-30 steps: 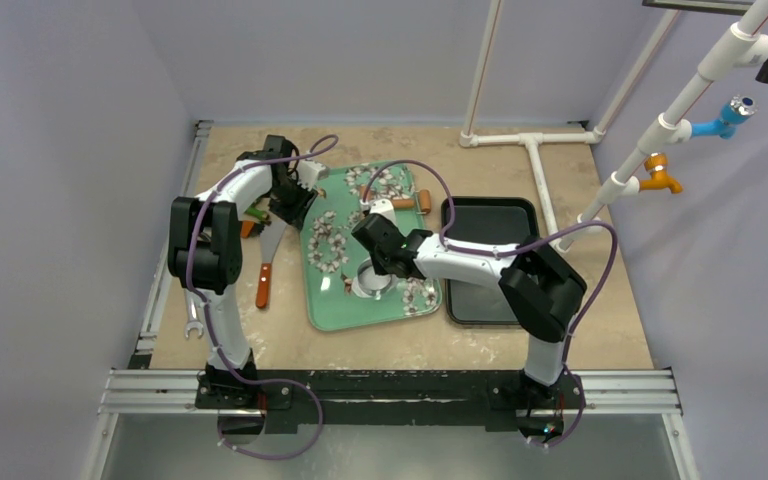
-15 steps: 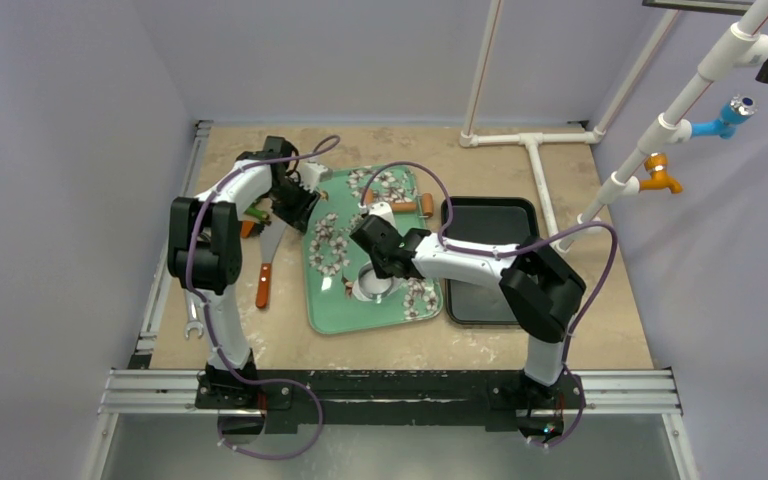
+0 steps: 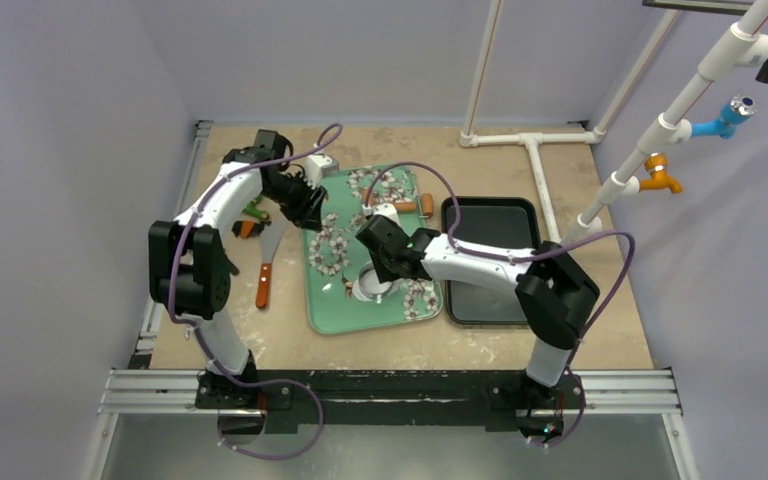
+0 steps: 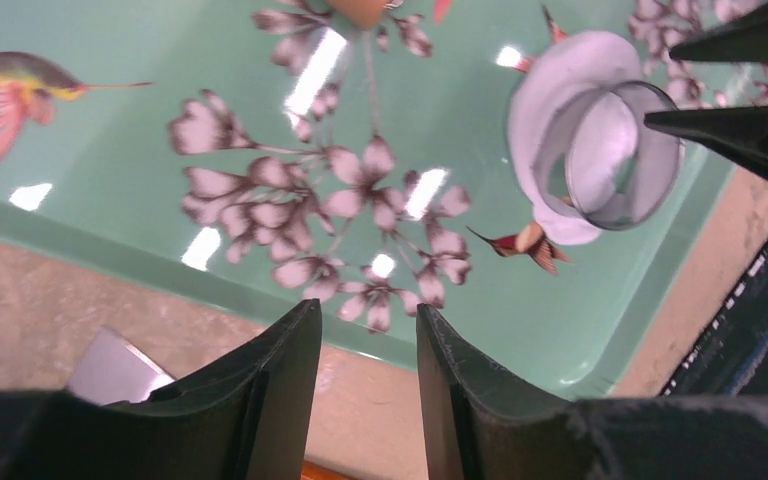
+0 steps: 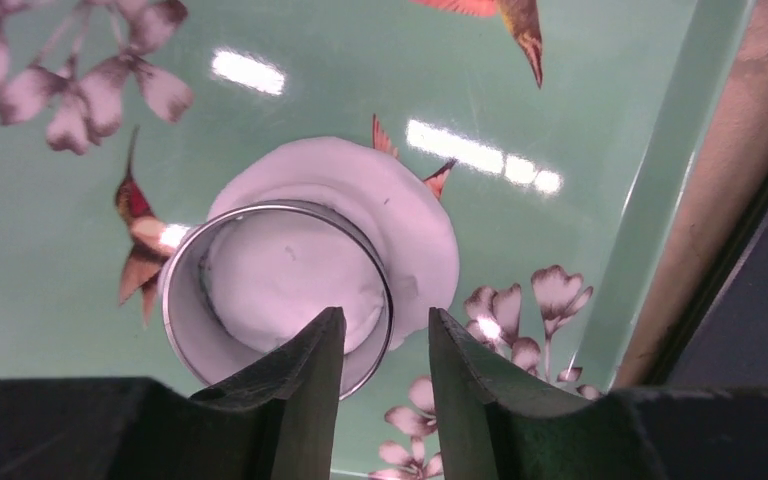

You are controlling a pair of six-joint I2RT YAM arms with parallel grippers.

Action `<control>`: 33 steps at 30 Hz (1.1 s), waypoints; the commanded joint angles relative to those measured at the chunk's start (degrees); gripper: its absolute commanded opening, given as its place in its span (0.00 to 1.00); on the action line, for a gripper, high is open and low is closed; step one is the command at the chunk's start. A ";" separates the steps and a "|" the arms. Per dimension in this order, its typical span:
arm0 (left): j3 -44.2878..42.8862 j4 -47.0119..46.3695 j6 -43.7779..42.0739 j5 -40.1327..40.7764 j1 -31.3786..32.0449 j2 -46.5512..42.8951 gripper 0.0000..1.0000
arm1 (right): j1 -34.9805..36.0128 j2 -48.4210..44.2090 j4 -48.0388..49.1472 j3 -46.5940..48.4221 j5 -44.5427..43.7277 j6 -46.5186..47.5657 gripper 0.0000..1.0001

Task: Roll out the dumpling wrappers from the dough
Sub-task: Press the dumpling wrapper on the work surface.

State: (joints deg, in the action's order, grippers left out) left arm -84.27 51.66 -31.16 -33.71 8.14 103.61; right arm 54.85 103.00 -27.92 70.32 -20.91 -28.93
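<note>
Since a second ago the right gripper (image 5: 380, 322) has loosened its fingers from the ring cutter (image 5: 173, 310), which stands on the flattened dough (image 5: 400, 215) in the green tray (image 5: 580, 90). Left gripper (image 4: 368, 318) hangs open, empty. One wrapper (image 5: 280, 280) seems cut; lifting it remains.

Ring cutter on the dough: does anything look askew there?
The ring cutter sits off-centre on the flattened dough: a wide crescent of dough shows outside on one side, while the opposite rim reaches or passes the dough's edge over the green tray. A cut here would likely give an incomplete round.
</note>
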 commanded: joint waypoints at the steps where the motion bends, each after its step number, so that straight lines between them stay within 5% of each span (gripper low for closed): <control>1: 3.30 3.16 -5.98 -6.34 4.89 -4.45 0.40 | 0.26 -8.78 0.22 -0.05 -0.42 0.26 0.39; 5: 4.18 3.54 -6.81 -4.26 11.89 -5.39 0.43 | -0.18 -15.00 -1.46 -2.48 -4.24 -0.26 0.54; 11: 6.66 -2.60 -5.02 1.58 21.32 -4.14 0.54 | -8.16 -24.32 -2.74 -11.87 -5.39 -4.68 0.97; 19: 7.26 -9.84 -4.00 14.02 27.28 -0.37 0.67 | -12.84 -35.14 -6.10 -20.98 -10.08 -8.68 0.99; 33: 5.20 -8.44 -5.24 20.20 31.75 5.21 0.34 | -13.43 -37.76 -6.63 -23.95 -11.31 -9.48 0.99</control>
State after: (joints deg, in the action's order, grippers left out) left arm -76.99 42.30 -35.64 -14.96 39.53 108.07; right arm 41.63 65.98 -33.95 46.63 -30.41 -36.93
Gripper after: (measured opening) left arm 0.375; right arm 0.987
